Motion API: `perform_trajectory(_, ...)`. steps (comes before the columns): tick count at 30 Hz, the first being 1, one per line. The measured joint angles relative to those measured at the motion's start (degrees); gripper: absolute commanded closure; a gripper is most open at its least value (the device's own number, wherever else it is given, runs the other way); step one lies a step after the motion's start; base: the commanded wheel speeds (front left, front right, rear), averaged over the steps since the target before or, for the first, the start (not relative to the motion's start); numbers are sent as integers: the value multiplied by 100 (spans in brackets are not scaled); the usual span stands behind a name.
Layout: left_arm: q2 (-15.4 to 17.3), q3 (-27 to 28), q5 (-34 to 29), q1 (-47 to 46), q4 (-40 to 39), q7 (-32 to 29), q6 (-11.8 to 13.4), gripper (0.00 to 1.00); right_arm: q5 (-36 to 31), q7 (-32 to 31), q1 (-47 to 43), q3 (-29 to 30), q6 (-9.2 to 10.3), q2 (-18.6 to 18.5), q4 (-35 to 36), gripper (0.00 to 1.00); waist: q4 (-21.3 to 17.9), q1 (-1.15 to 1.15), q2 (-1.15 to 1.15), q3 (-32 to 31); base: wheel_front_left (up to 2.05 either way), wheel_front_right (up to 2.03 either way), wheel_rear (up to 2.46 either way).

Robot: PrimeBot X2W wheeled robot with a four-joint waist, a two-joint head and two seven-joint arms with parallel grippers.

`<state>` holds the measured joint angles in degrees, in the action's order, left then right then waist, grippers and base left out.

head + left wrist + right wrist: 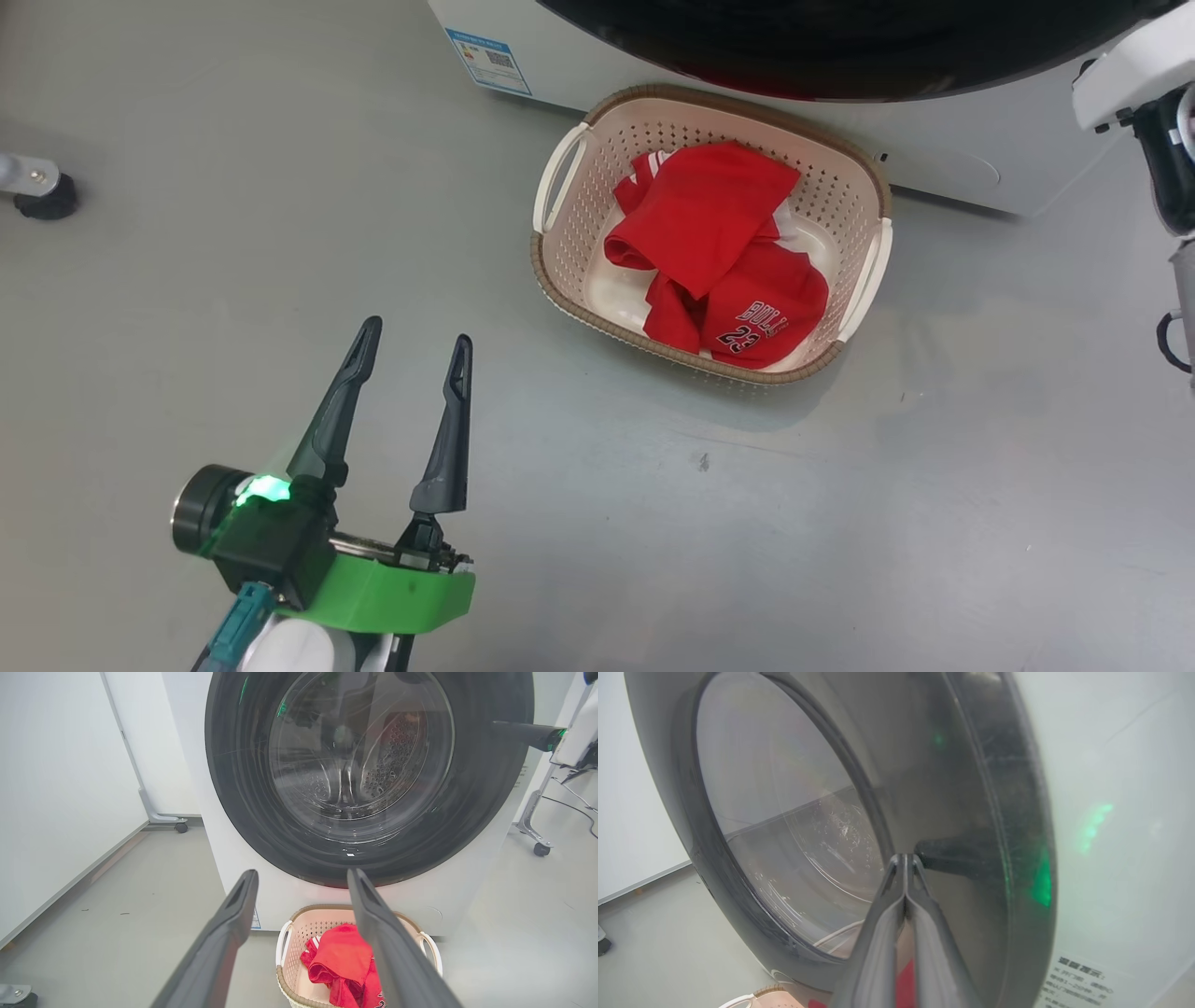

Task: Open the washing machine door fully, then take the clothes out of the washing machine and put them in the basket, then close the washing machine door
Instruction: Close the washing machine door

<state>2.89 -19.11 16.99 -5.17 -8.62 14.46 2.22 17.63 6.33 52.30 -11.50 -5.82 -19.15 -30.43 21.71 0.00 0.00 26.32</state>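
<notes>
The washing machine door [243,788], black with a clear window, lies against the front of the white washing machine [467,891]; the steel drum shows through the glass. The red clothes [709,224] lie in the cream basket [719,96] on the floor below the door [840,56]. Down and left of the basket, my left gripper [417,336] hangs open and holds nothing; it [302,873] points at the door's lower edge. My right gripper [905,858] is shut, its tips on the door's black ring [971,788] near the right rim, and it [497,725] shows from the left wrist too.
A caster foot [37,191] stands on the grey floor at the far left. A white panel [46,788] on a wheeled base [181,826] lines the left side. A wheeled stand [541,848] with cables is right of the machine.
</notes>
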Motion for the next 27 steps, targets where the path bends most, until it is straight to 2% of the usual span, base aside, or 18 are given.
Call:
perform_trajectory(11, 0, 71, -58, -13, 12, 0, -8, 0, 131, 407, -8, -107, -1, 324, -188, 100, -247, 0, 0, -88, 0, 0, 0)
perform_trajectory(12, 0, 71, -67, -15, 27, 0, -11, 0, 157, 457, -21, -118, -2, 349, -198, 90, -278, 0, 0, -102, 0, 0, 0)
perform_trajectory(13, 0, 75, -74, -15, 37, 0, -24, 0, 164, 490, -43, -130, -7, 375, -209, 59, -309, 0, 0, -117, 0, 0, 0)
perform_trajectory(14, 0, 75, -88, -16, 42, 0, -27, 0, 164, 522, -85, -151, -8, 400, -214, 22, -341, 0, 0, -134, 0, 0, 0)
perform_trajectory(15, 0, 78, -97, -16, 47, 0, -27, 0, 174, 553, -138, -165, -9, 435, -222, 0, -374, 0, 0, -153, 0, 0, 0)
perform_trajectory(27, 35, 168, -199, -21, 183, 24, -60, 0, 333, 768, -841, -301, -16, 811, -116, 0, -780, 0, 0, -451, 0, 0, 0)
